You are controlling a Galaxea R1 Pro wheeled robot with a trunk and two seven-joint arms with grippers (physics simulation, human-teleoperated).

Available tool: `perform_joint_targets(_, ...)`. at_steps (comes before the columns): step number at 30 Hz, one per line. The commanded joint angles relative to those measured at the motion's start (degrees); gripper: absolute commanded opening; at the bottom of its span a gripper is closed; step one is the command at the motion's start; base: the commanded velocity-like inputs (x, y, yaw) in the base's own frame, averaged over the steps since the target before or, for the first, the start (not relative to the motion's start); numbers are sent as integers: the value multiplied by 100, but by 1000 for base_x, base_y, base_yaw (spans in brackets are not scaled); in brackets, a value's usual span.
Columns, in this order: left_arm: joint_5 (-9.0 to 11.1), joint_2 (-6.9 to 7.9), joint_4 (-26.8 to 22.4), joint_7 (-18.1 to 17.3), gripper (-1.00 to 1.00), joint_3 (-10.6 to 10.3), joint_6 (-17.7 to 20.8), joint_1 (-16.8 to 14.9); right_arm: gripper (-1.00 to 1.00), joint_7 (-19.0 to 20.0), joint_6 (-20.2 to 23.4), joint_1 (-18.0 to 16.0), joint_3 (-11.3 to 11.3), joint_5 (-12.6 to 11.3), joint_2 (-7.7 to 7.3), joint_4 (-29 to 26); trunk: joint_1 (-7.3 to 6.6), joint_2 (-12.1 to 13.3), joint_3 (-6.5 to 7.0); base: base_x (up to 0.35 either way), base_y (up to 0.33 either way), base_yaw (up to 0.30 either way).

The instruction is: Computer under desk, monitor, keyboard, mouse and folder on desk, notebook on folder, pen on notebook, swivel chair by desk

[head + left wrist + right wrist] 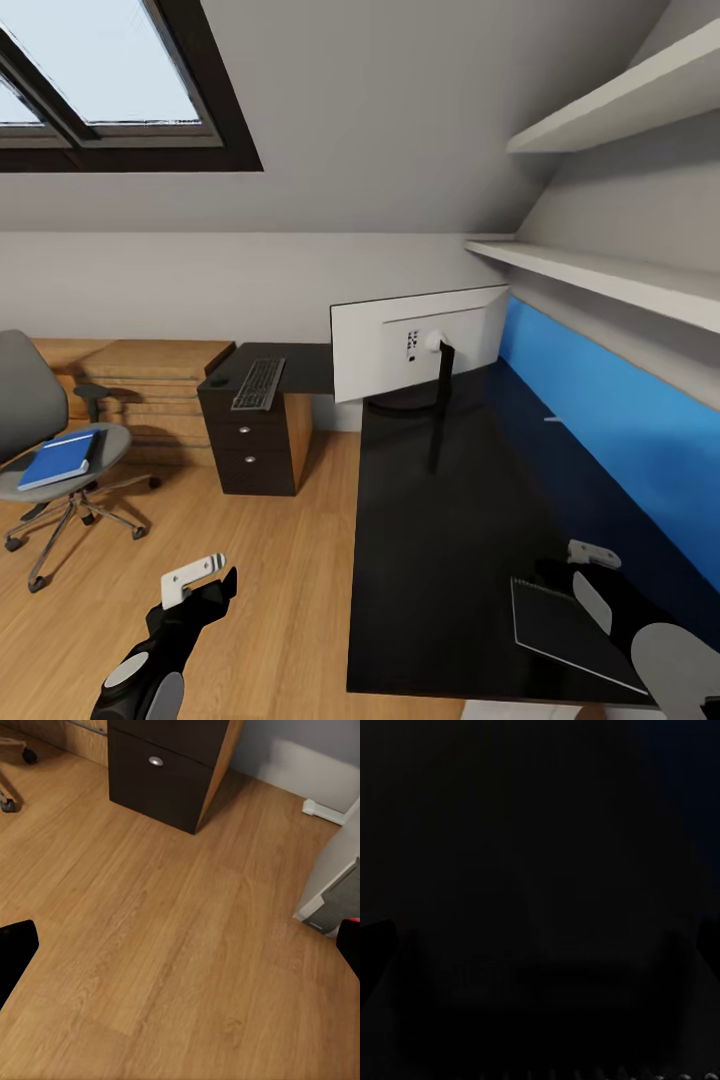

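The black tabletop is running ahead of the right fingers, its blue back panel lying beyond them against the wall. The swivel chair is standing well apart from the tabletop, far beyond the left fingers; it probably needs moving last, since it is carrying the blue folder on its seat. The monitor is standing on the tabletop, well ahead of the right fingers, with its white back facing the camera. The black drawer cabinet is sitting beyond the left fingers and is bearing the keyboard and the mouse, so neither is beside the monitor yet. The notebook is lying flat on the tabletop just beside the right fingers, not in hand. A thin pale sliver, possibly the pen, is lying farther ahead near the blue panel.

The left fingers are hanging apart over the wood floor, holding nothing. Whether the right fingers are apart or together cannot be told; the right wrist view is nearly black.
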Motion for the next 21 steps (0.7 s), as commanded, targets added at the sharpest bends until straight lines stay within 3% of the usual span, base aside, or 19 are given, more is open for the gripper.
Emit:
perform_joint_targets(1,60,-3,-9,34,100,4,19,-3,100,-38,31,-2,41,-53,-8,-18,23,-46,-25,0,0,0)
perform_joint_targets(21,60,15,16,51,100,146,37,-3,100,-55,32,0,58,-49,5,-66,45,-86,-43,-4,0,0)
